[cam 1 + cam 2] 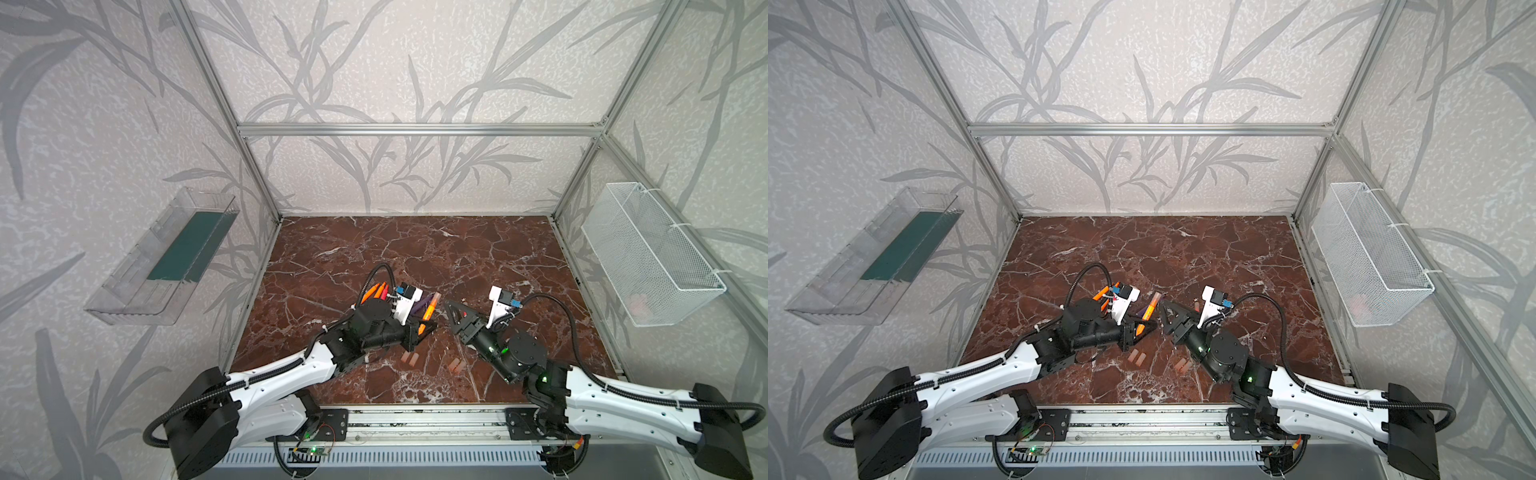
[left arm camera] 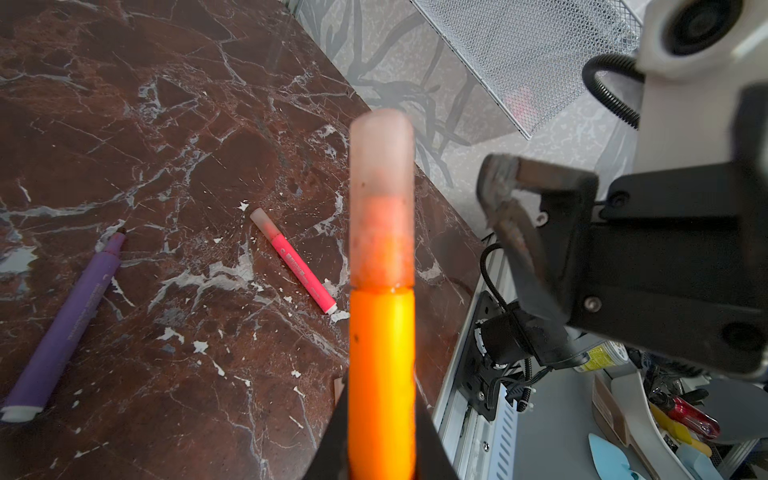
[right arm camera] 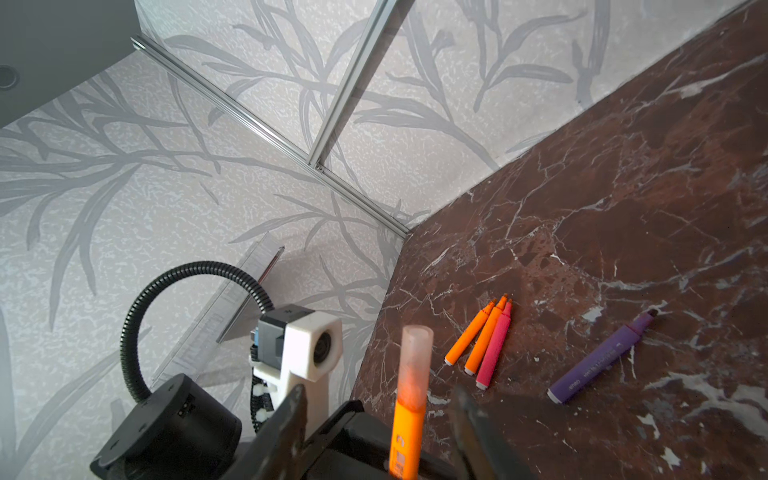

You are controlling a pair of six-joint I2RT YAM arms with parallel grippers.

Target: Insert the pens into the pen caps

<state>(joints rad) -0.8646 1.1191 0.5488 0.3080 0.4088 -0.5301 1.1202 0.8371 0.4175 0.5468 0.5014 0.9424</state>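
Orange plastic, smooth and stiff: the orange pen [image 2: 382, 374] you held looked light but liable to slip or twist, so your left gripper [image 2: 380, 453], pinched tight low on the barrel, had a sound hold. The pen stood tilted above mid-table with its translucent cap [image 2: 381, 199] over the tip, pointing far. Your right gripper [image 3: 378, 399] flanked that cap, jaws apart and touching nothing. Loose caps [image 1: 409, 357] lay near you on the marble tabletop [image 1: 415, 257]. They looked stubby and prone to roll, best pinched at the closed end.
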